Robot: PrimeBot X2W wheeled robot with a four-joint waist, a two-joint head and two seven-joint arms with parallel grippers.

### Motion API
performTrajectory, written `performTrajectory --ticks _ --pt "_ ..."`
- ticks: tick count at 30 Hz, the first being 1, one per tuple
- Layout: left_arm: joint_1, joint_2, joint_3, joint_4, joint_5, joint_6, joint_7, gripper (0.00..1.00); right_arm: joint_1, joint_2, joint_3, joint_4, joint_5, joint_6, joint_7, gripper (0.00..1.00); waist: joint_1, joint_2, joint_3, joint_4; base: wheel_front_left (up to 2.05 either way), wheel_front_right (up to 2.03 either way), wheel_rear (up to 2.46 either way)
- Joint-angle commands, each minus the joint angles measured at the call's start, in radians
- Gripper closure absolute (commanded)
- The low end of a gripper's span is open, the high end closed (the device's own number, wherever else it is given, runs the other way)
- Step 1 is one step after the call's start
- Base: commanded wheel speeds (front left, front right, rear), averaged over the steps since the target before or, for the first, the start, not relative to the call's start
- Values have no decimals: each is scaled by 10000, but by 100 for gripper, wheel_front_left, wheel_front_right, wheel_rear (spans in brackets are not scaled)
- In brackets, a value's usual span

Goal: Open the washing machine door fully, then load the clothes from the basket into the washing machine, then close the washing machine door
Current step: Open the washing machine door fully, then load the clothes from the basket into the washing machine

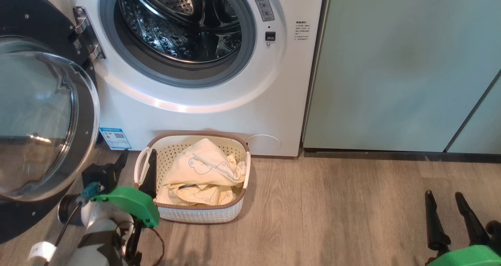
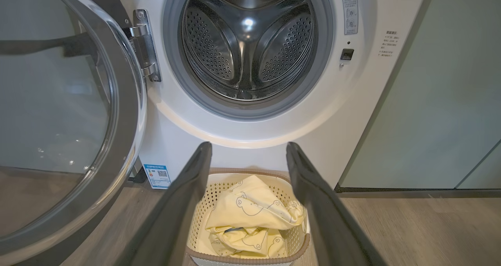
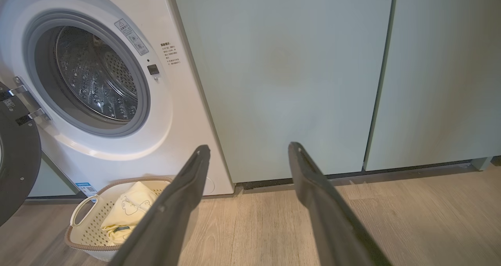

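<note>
1. The right gripper is nearest, at the lower right of the head view, above the wooden floor. Its two dark fingers stand apart and grip nothing. The basket is well apart from it, to its left. Its wrist view looks toward the pale green cabinets.
2. The left gripper is at the lower left, and its jaws are wide apart too, with nothing clamped.
3. In the head view one finger lies across the left end of the basket, by the white handle. The other finger is outside the basket, on the side of the door. It cannot be told if a finger touches the basket.
4. In the left wrist view the basket and the clothes appear in the gap between the two fingers.
5. The basket stands on the floor just in front of the washing machine. The clothes lie piled inside it, pale yellow with bear outlines.
6. The door is swung open to the left on its hinge.
7. Farthest is the steel drum inside its grey ring. A blue label sits low on the machine's front.
</note>
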Motion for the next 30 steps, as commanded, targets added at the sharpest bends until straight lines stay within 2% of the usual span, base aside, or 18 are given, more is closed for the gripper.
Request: performTrajectory --ticks 1,22,30 --pt "-404 184 286 -281 88 -51 -65 0 -225 -135 184 -259 24 39 -97 0 0 -1 -2 8 0 0 0" --pt "-465 112 332 -66 -154 -106 -65 0 -191 -100 113 -469 -111 39 -97 0 0 -1 21 55 0 0 0" --pt "-482 148 236 -56 -457 -185 -65 0 -195 -81 92 -413 -90 39 -97 0 0 -1 45 29 72 -72 0"
